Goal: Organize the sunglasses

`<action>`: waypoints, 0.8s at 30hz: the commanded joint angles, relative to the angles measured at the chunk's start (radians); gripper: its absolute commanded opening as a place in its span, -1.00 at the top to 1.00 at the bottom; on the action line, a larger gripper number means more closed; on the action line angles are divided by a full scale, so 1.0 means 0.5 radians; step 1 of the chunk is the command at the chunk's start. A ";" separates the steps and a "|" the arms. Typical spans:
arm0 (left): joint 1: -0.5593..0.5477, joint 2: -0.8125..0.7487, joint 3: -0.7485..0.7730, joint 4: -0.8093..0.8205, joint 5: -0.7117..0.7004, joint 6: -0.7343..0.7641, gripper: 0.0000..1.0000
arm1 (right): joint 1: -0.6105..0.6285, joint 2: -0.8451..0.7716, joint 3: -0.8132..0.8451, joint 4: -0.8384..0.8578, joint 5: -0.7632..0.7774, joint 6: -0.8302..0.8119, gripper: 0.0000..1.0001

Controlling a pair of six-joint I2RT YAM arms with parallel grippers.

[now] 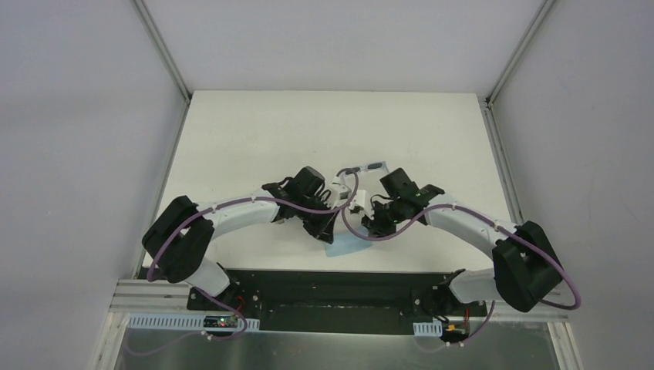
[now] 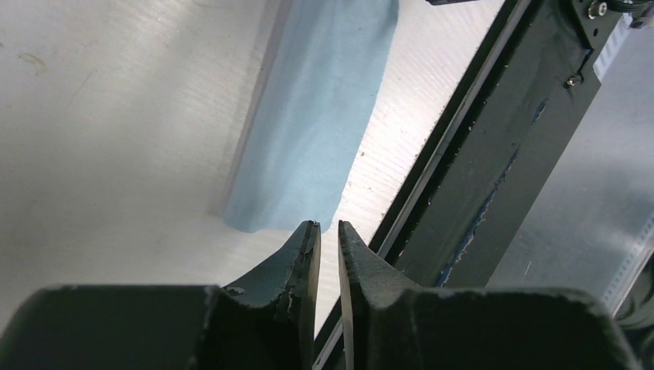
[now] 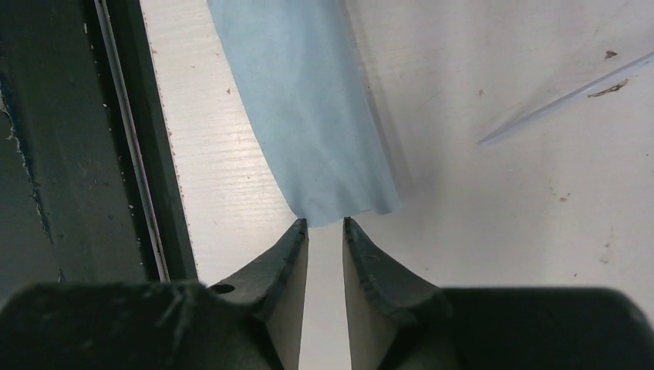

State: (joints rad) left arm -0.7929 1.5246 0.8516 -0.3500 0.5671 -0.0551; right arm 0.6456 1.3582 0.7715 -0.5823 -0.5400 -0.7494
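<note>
Standing at the near edge, I note a folded light blue cloth (image 2: pixel 316 116) lying on the white table (image 1: pixel 254 139), just beside the black base rail (image 2: pixel 493 154). The left gripper (image 2: pixel 328 225) and right gripper (image 3: pixel 324 222) are each poised at an end of it, jaws slightly parted and nothing between them.

Beyond, between the two wrists, something white shows. Whether it is parts of the grippers themselves or a separate object such as the case, I cannot tell.

Farthest out, the sunglasses (image 1: pixel 364 167) lie on the bare table, just past both wrists.

Hazards, in my judgement:
- The arms are crowded together and could collide.
- A careless lift could snag and unfold the cloth.
- A wrist swinging outward could knock the thin frame.
</note>
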 commanded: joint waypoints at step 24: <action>0.069 -0.086 -0.053 0.191 -0.321 -0.389 0.18 | -0.443 0.537 0.463 -0.188 -0.527 -0.119 0.11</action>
State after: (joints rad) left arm -0.7761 1.4624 0.8360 -0.3115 0.3748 -0.2276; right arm 0.4213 1.5955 0.9596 -0.6411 -0.7288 -0.7609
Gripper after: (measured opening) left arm 0.410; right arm 0.455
